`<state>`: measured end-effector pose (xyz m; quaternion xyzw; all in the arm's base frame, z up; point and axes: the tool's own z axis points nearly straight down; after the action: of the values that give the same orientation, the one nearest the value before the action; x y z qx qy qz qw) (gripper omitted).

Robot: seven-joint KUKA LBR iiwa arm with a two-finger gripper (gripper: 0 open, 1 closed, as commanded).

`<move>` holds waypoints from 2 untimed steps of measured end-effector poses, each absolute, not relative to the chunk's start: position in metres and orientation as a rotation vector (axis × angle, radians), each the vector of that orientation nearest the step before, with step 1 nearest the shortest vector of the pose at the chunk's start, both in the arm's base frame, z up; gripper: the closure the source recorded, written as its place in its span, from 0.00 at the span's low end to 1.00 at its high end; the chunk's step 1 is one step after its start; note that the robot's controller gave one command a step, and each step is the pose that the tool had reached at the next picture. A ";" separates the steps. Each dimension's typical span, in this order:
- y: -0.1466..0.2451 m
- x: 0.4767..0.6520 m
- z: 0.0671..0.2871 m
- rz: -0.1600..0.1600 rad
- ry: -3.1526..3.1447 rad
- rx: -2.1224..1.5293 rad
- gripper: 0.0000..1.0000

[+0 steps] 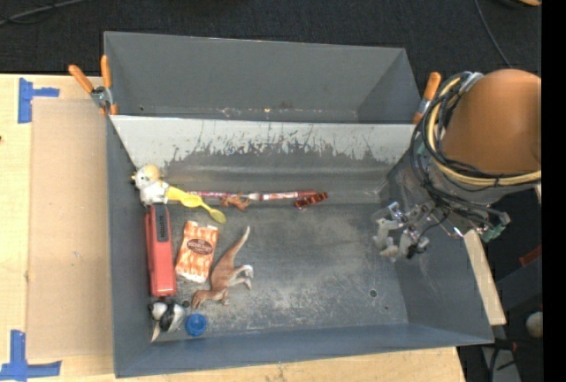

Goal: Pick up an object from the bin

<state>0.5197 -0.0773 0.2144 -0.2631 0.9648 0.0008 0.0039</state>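
Observation:
My gripper [397,240] hangs over bare bin floor at the right side, near the right wall. It is open, with nothing between its fingers. The nearest loose thing is a thin red-and-brown striped stick [265,196] lying flat along the foot of the back wall, its right end well left of the gripper. A brown toy dinosaur [226,271] lies on its side further left, toward the front.
Along the left wall lie a long red tool [160,253], an orange-and-white packet [197,252], a yellow spoon-like piece [196,204] and a small white toy figure [149,184]. A blue cap [195,324] and a black-and-white item [164,314] sit in the front left corner.

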 end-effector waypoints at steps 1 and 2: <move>-0.065 0.519 0.204 0.008 3.089 -0.526 1.00; -0.019 0.540 0.179 0.002 3.063 -0.663 1.00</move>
<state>0.5396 -0.0194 0.1786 -0.2116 0.9774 0.0007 0.0038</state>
